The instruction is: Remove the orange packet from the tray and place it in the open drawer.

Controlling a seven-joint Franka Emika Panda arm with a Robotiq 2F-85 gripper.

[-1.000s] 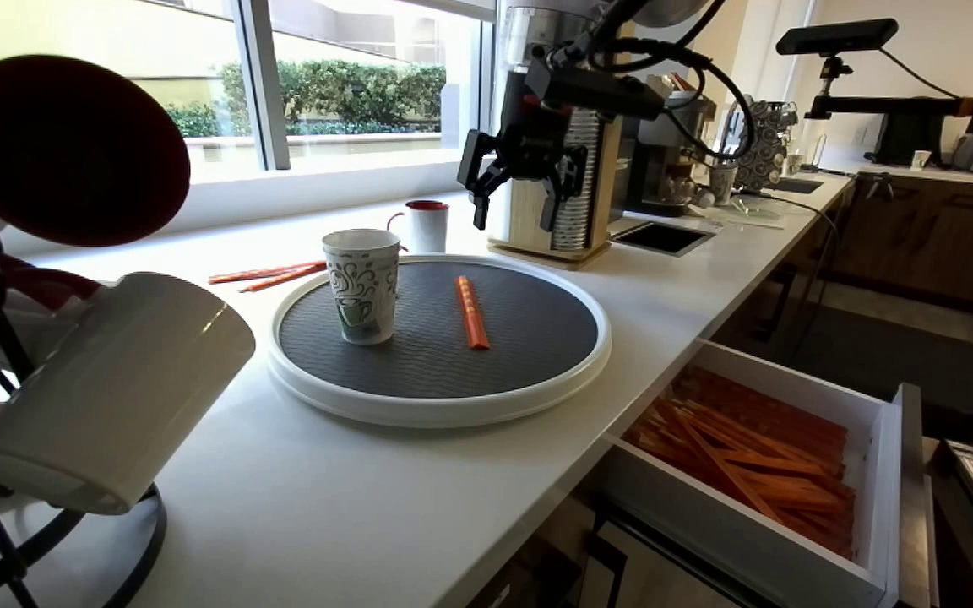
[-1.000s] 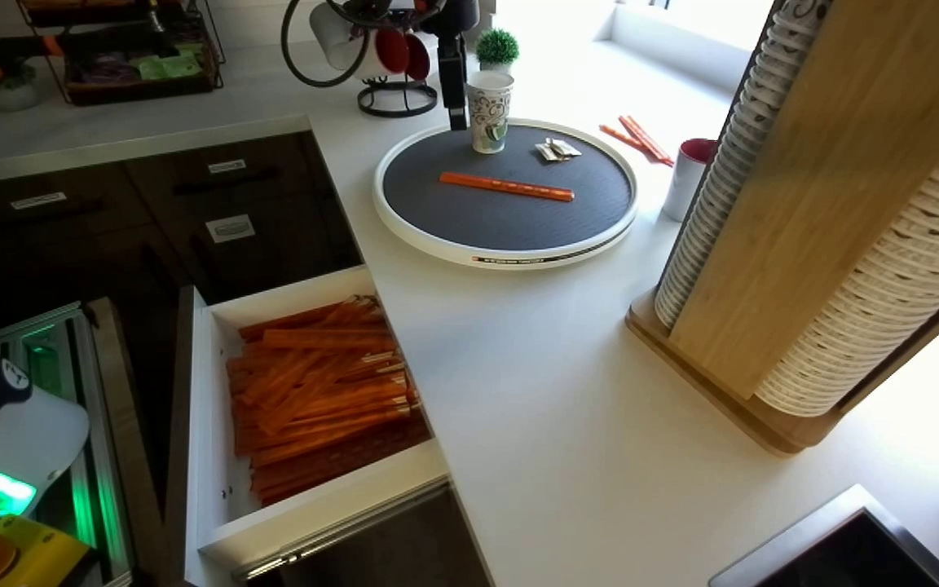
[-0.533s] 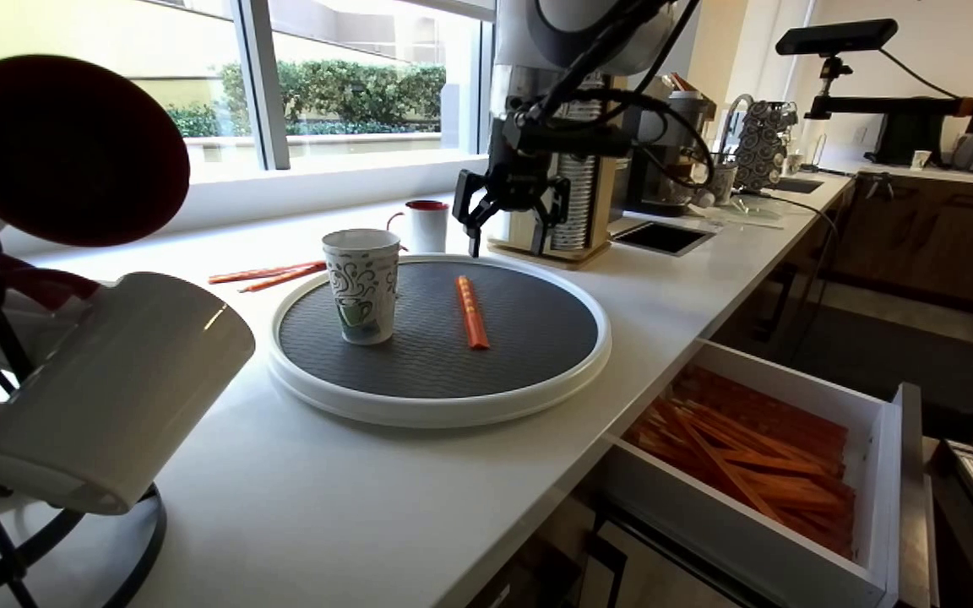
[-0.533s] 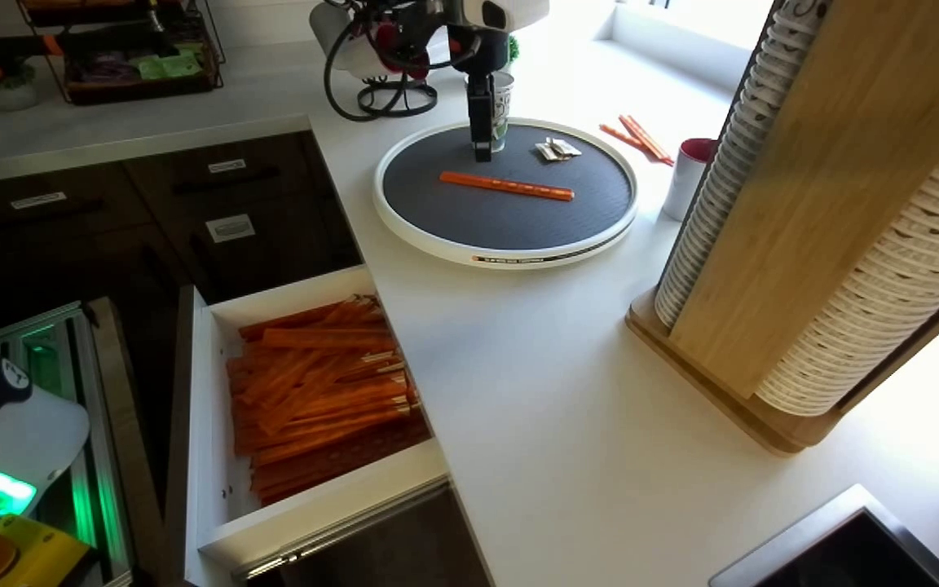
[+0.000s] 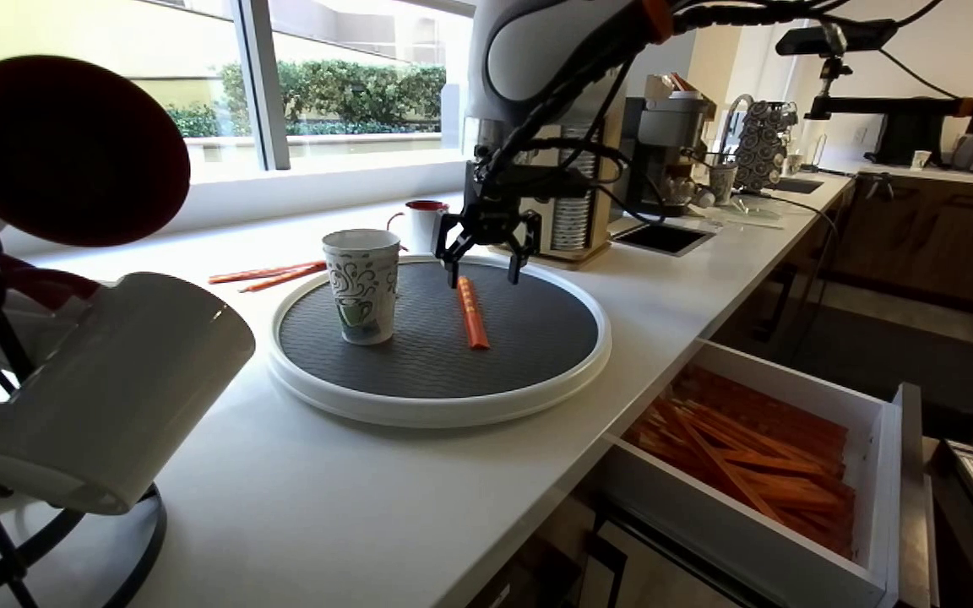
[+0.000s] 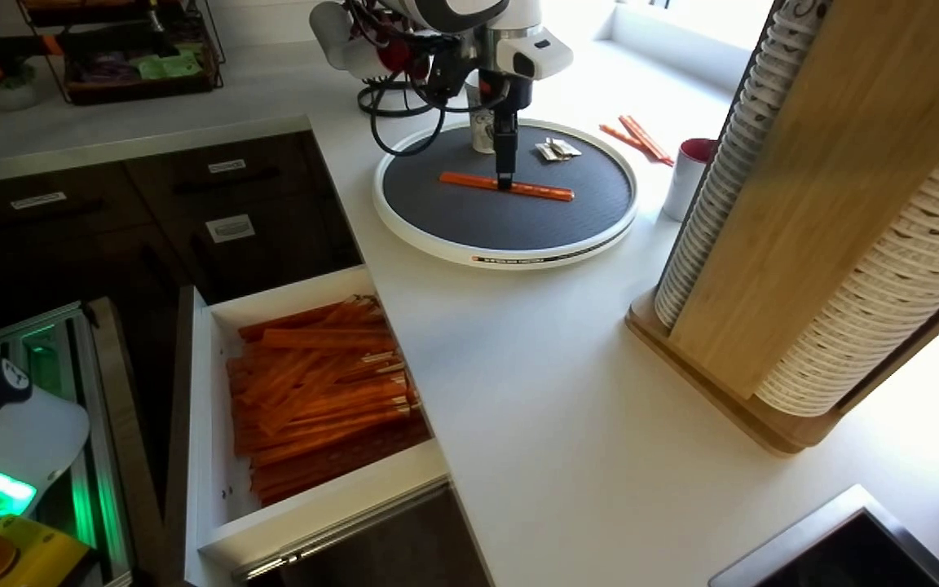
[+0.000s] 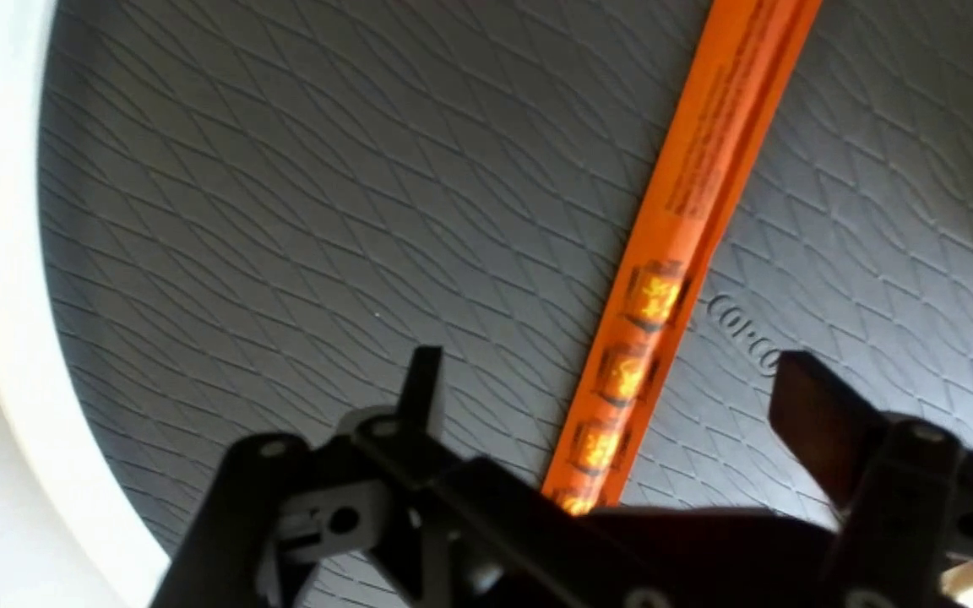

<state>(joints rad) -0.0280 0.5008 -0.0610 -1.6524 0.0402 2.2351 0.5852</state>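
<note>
One orange packet point(image 7: 664, 270) lies flat on the dark grey surface of the tray point(image 5: 444, 412), which stands just beside the front edge of the desk point(image 5: 326, 507), near the inner corner where that edge turns. The packet's end with gold printing points away from the front edge; the plainer end is the nearer one to it. Over the packet hangs the gripper point(image 7: 613, 380), released, its two fingers point(image 7: 824, 422) spread wide; in the wrist view one finger shows on either side of the packet. Whether a fingertip touches the tray I cannot tell.

A patterned paper cup point(image 5: 362, 287) stands upright on the tray, partly hidden in an exterior view, and a few small pale sachets point(image 6: 557, 150) lie together on the half toward the desk's back edge.

Under the front edge the open drawer point(image 6: 323, 507) juts out, and a heap of orange sachets point(image 6: 315, 391) like the packet covers most of its floor.

Between the tray and the back edge, two red-orange sticks point(image 6: 649, 142) lie slantwise close together on the desk, and a white mug with a red inside point(image 6: 685, 183) stands upright just beside the tray. Along the desk, away from the inner corner, a wooden holder point(image 6: 804, 204) carries tall stacks of paper cups point(image 6: 861, 326); near it a metal-rimmed dark inset point(image 6: 861, 554) is set into the desktop. Another white mug point(image 5: 115, 388) shows tilted at the side of an exterior view.
</note>
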